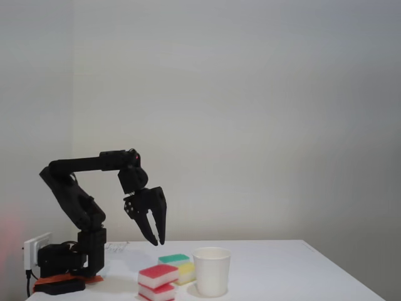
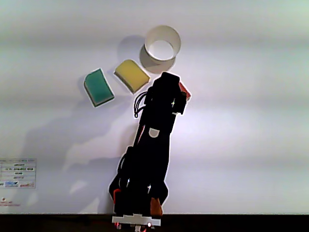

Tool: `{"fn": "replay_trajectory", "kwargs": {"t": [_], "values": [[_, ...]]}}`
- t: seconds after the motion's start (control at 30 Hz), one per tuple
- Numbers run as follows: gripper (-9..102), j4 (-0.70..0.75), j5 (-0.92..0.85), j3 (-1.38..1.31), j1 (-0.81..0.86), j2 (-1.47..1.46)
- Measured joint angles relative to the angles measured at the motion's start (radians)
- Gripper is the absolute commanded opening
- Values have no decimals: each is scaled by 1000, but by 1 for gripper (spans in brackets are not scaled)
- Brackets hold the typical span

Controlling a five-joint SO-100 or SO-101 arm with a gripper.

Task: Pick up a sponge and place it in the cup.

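Note:
Two red-and-white sponges (image 1: 158, 274) sit at the table's front in the fixed view, one seemingly on top of the other. In the other view only a red edge of a sponge (image 2: 184, 90) peeks out beside the arm. The white paper cup (image 1: 212, 271) stands upright just right of them, and it appears empty from above (image 2: 162, 58). My gripper (image 1: 158, 241) hangs in the air above and slightly left of the red sponges. Its fingers point down, a little apart and holding nothing.
A green sponge (image 1: 173, 258) (image 2: 98, 87) and a yellow sponge (image 1: 186, 271) (image 2: 131, 75) lie behind the red ones, near the cup. The arm's base (image 1: 69, 257) and a wall socket (image 1: 36, 246) are at the table's left end. A label sheet (image 2: 18, 174) lies near the base.

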Motion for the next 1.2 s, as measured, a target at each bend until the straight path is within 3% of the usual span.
{"fn": "replay_trajectory", "kwargs": {"t": [0.4, 1.2], "values": [[6, -43, -77, -69, 95, -115], [38, -207, -258, 61, 120, -132]]}}
